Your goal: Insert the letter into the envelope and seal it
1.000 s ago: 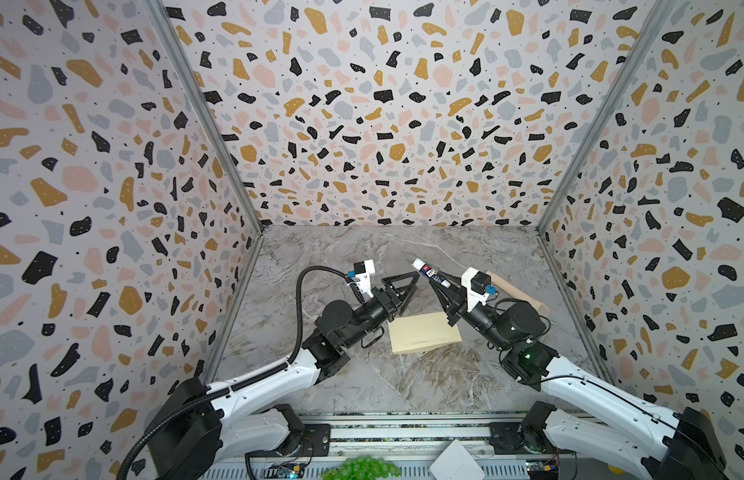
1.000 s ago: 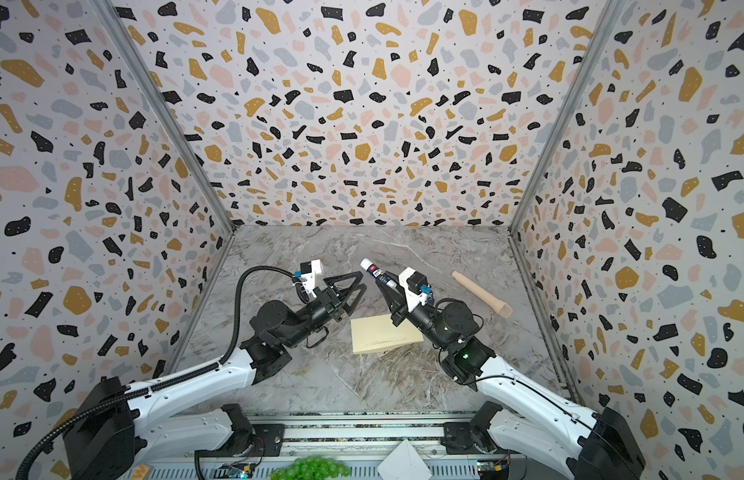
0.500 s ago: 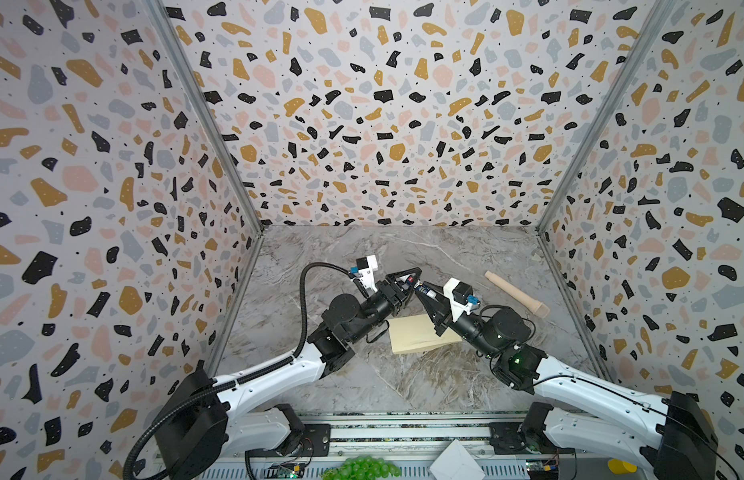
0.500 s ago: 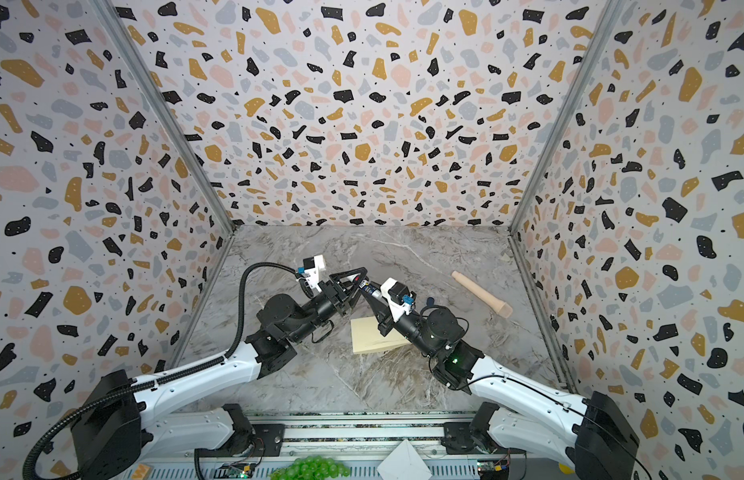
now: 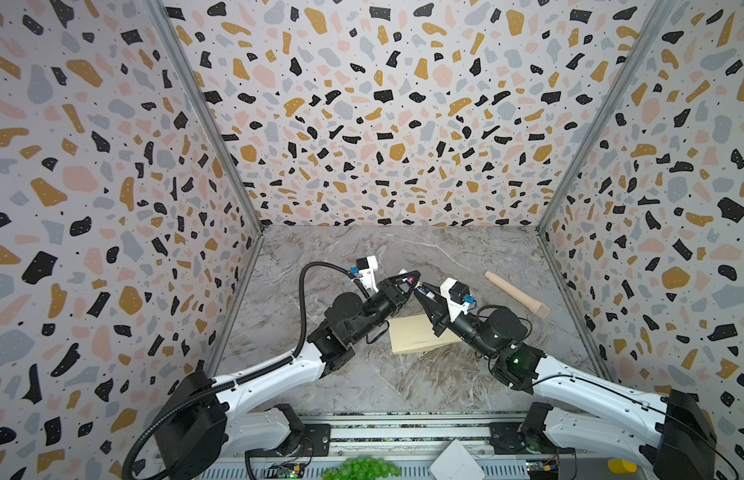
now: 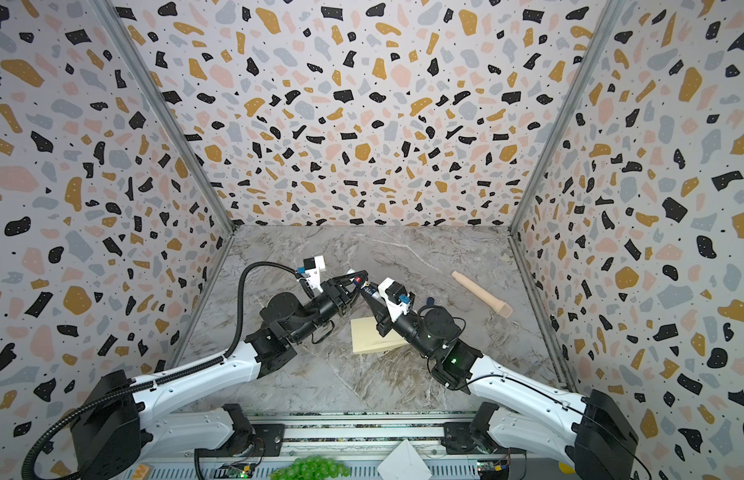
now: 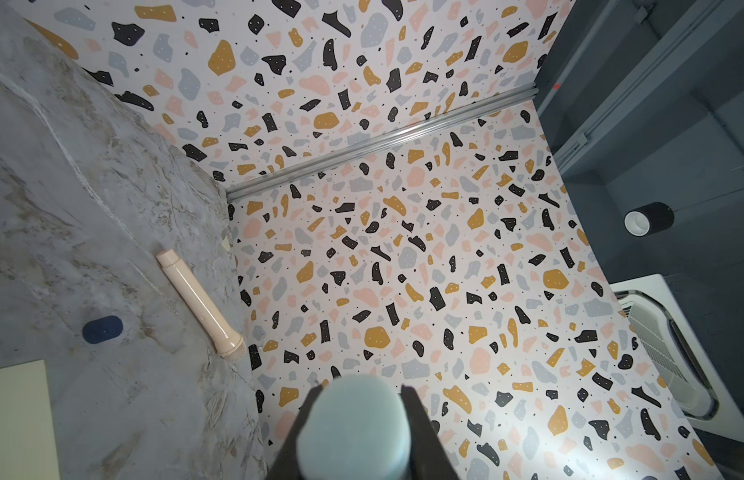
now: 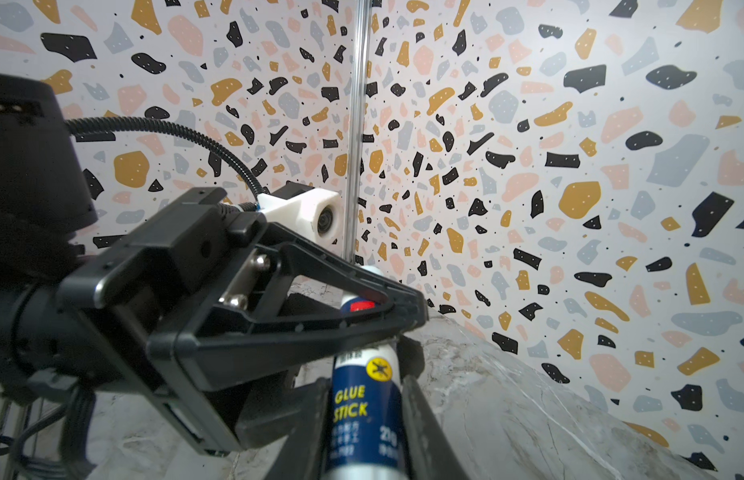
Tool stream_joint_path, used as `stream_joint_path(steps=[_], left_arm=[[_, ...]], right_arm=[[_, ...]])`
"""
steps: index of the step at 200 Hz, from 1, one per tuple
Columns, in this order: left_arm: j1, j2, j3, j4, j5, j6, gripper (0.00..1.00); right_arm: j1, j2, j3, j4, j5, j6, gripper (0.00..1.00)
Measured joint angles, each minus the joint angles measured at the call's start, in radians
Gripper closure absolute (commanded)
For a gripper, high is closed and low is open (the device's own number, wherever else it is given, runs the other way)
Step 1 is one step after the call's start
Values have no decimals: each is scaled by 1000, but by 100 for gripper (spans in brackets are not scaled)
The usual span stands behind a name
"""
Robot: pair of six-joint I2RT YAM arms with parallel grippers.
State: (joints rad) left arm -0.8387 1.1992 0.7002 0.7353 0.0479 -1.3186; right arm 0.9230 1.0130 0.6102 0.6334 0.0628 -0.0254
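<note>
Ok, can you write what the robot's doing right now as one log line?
right gripper: holds glue stick | left gripper: clamped on its far end | envelope: lying flat, not held | letter: not seen

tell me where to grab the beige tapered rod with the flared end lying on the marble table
Probably mid-shaft, from straight above, jaws across its width. The beige rod lies flat and diagonal on the marble table, apart from the cream envelope; its middle is slim and fairly even, while the flared end is wider.
</note>
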Motion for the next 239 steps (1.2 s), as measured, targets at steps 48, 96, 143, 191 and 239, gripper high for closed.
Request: stream_joint_path(steps=[48, 96, 143, 191, 239], left_arm=[[0, -36, 23, -134, -21, 172, 100], [0, -107, 111, -386, -138, 493, 100], [2, -100, 108, -543, -269, 689, 100], [3, -68, 102, -579, -295, 750, 100], [3, -66, 93, -586, -305, 776, 100]], right_arm=[[1, -116, 14, -158, 26, 24, 14], [-35, -273, 52, -432, 57, 140, 1], [-108, -232, 33, -705, 17, 394, 1], [-164, -155, -76, -818, -22, 649, 1], [-276, -90, -171, -774, -114, 757, 1]])
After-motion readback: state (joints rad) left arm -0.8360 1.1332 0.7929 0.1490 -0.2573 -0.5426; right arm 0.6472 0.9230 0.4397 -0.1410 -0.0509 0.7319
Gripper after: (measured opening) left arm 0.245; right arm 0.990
